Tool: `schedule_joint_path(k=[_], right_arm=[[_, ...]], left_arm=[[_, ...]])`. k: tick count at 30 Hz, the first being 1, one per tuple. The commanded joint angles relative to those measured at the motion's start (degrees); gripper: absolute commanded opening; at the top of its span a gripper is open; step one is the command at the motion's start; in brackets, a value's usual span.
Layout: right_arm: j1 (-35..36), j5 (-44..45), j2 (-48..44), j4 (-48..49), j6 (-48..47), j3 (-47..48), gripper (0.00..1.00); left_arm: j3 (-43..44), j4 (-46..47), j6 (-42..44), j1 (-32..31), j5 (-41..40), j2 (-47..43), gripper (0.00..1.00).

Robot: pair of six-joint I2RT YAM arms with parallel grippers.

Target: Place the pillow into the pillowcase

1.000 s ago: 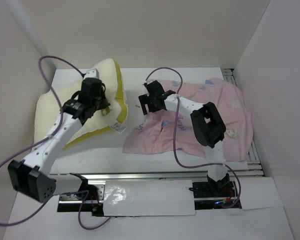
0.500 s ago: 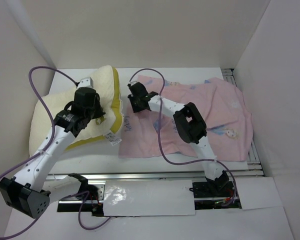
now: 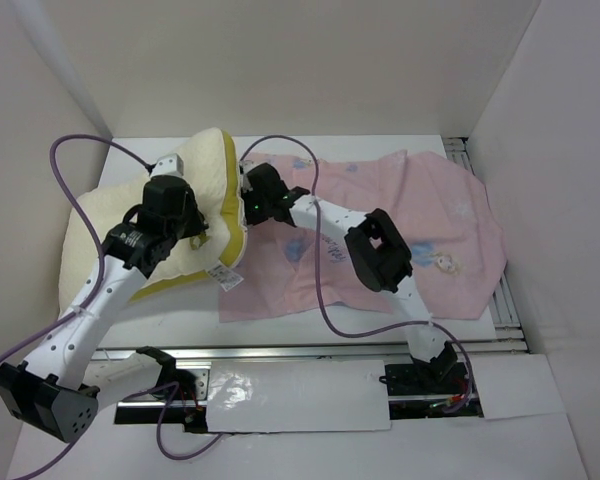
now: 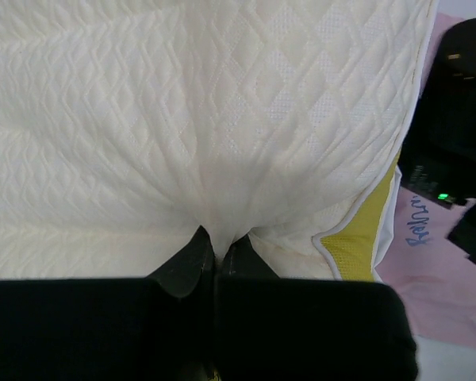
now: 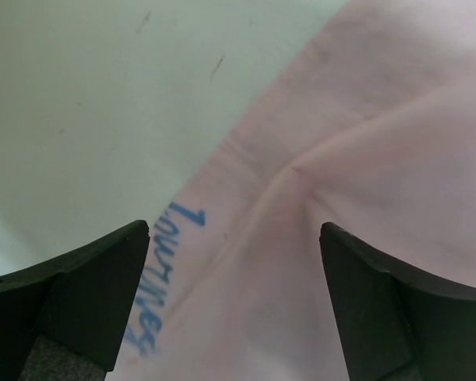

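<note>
The cream-yellow pillow [image 3: 120, 235] lies at the table's left, its right edge raised, its white tag [image 3: 228, 278] hanging at the near corner. My left gripper [image 3: 196, 236] is shut on a pinch of the pillow's quilted cover [image 4: 182, 119], with the fabric bunched between the fingertips [image 4: 220, 248]. The pillowcase [image 3: 400, 235] lies spread pink side up across the middle and right. My right gripper [image 3: 248, 202] is open and empty just over the pillowcase's left edge [image 5: 365, 159], beside the pillow. Blue lettering shows between its fingers [image 5: 234, 246].
White walls close in the table on the left, back and right. A metal rail [image 3: 310, 350] runs along the near edge. The right gripper's black body [image 4: 452, 143] sits close to the pillow's yellow side band [image 4: 357, 246]. Bare white table [image 5: 103, 95] lies left of the pillowcase.
My right gripper has moved left across the pillowcase to the pillow's edge. The pillowcase has spread flatter and further left. The left arm has drawn back a little with the pillow.
</note>
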Motion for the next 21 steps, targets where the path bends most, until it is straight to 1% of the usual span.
schedule_joint_path(k=[1,2,3,4,6,7,9,10,11,13,16,21], right_arm=[[-2.2,1.0,-13.0,2.4,-1.5,-4.5,0.97],[-3.1,1.6,-16.7,1.8,-1.5,-6.4,0.97],[-3.7,2.3,-18.5,1.8,-2.8,-8.7,0.99],[-4.9,4.7,-20.2,0.9,-2.8,-13.1,0.99],[-6.0,8.0,-25.2,-1.2,-3.3,-17.6,0.99],[-7.2,10.9,-26.8,-1.2,-2.8,-22.4,0.99],[-8.3,13.2,-31.3,-1.2,-2.0,-27.0,0.99],[-8.8,15.9,-32.4,-1.2,-1.2,-28.7,0.99],[-9.4,17.5,-33.1,-2.1,-1.2,-30.9,0.96],[-9.4,22.3,-33.6,-5.3,-1.2,-31.6,0.92],[-9.4,25.7,-33.6,-7.3,-1.2,-32.2,0.90],[-9.4,24.9,-29.8,-7.9,-1.2,-31.1,0.89]], left_arm=[[0.1,7.1,1.4,0.2,0.5,-2.7,0.00],[0.1,7.1,1.4,0.2,1.1,-2.7,0.00],[-0.5,7.1,1.4,0.2,1.1,-2.7,0.00],[-0.5,7.1,1.4,0.2,1.1,-2.7,0.00],[-1.2,7.6,1.9,0.2,1.1,-2.7,0.00],[-1.2,8.2,1.9,0.2,1.1,-2.7,0.00],[-1.7,8.7,1.9,0.2,1.9,-2.2,0.00],[-1.7,9.2,1.9,0.2,2.7,-2.2,0.00],[-1.7,9.2,1.9,0.2,2.7,-2.2,0.00],[-2.2,9.2,1.9,0.2,2.7,-2.2,0.00],[-3.3,9.2,1.9,0.2,2.7,-2.2,0.00],[-3.3,9.7,1.9,0.8,3.3,-2.2,0.00]])
